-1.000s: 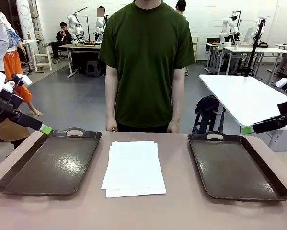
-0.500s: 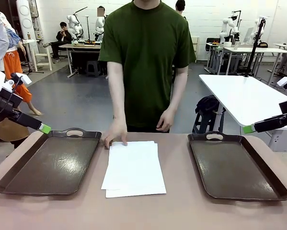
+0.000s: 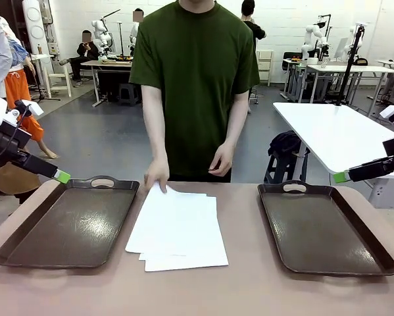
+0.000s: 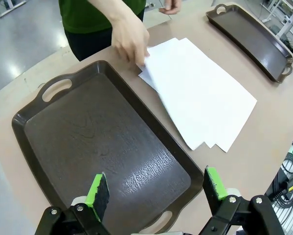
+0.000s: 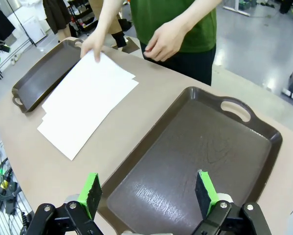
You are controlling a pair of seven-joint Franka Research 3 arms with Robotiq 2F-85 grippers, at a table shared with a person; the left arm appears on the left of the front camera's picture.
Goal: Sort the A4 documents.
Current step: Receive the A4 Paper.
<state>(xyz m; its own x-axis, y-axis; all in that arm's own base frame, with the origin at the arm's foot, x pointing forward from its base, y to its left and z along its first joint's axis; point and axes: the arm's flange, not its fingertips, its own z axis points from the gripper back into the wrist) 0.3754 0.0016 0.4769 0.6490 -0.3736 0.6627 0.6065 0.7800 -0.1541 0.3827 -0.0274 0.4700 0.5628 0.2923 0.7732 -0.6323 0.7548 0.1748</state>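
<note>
Documents (image 3: pixel 180 230): one loose stack of white sheets. The fanned corners show at least three; the exact number cannot be read. The stack lies on the bench (image 3: pixel 243 283) at the centre of the front view, between the trays. The top sheet's left edge is just beside the left tray (image 3: pixel 72 224); I cannot tell whether they touch.

Trays: two, dark brown, with handles. The left tray is at lower left and the right tray (image 3: pixel 325 230) at lower right.

Person: one, in a green shirt, at the far side of the bench. There are two hands: one hand (image 3: pixel 156 176) pinches and lifts the top sheet's far left corner, and the other hand (image 3: pixel 221 161) is raised at waist height.

Fingers: two pairs, the left fingers (image 4: pixel 98 191) and the right fingers (image 5: pixel 91 192). Both pairs are spread wide and grip nothing.

Change: a second ago the stack lay slightly uneven and the person's arms hung down. Half a second ago a hand reached the far left corner. Now the top sheets are swung askew toward the left tray. Both pairs of fingers are where they were.

Position relative to the fingers: in the left wrist view the documents lie at upper right, well apart from the left fingers at the bottom edge, with the left tray in between. In the right wrist view they lie at upper left, well apart from the right fingers, which hang over the right tray.
</note>
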